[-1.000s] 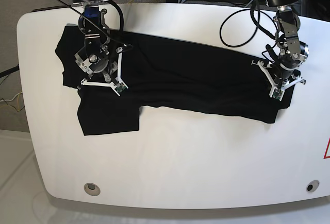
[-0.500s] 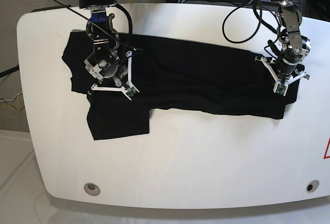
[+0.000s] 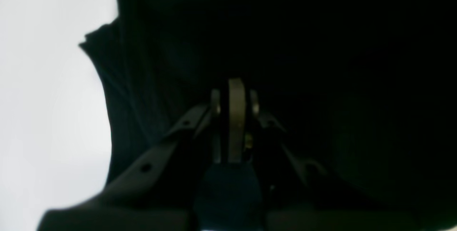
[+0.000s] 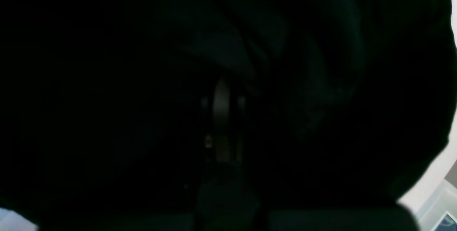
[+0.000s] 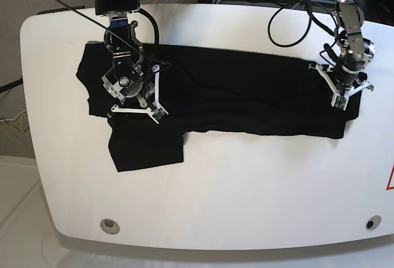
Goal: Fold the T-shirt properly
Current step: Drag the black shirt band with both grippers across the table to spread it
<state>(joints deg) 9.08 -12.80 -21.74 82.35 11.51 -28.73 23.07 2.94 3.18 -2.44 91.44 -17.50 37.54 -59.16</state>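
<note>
Black T-shirt spread across a white table, an arm at each end.

The T-shirt is held partly lifted over the table, one sleeve hanging toward 7 o'clock. The right gripper sits on the cloth at 9 o'clock, the left gripper at 3 o'clock; both seem pinched shut on fabric, though the jaws are tiny here.

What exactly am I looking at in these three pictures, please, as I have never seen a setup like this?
This is a two-armed robot folding a black T-shirt spread over a white table. The base view looks down from above. The other two pictures come from cameras mounted on each wrist, so close to the cloth that they are nearly black. The left hand, on the right of the overhead picture, is shut on the T-shirt's edge. The right hand, on the other side, is shut on the T-shirt near a sleeve.
</note>
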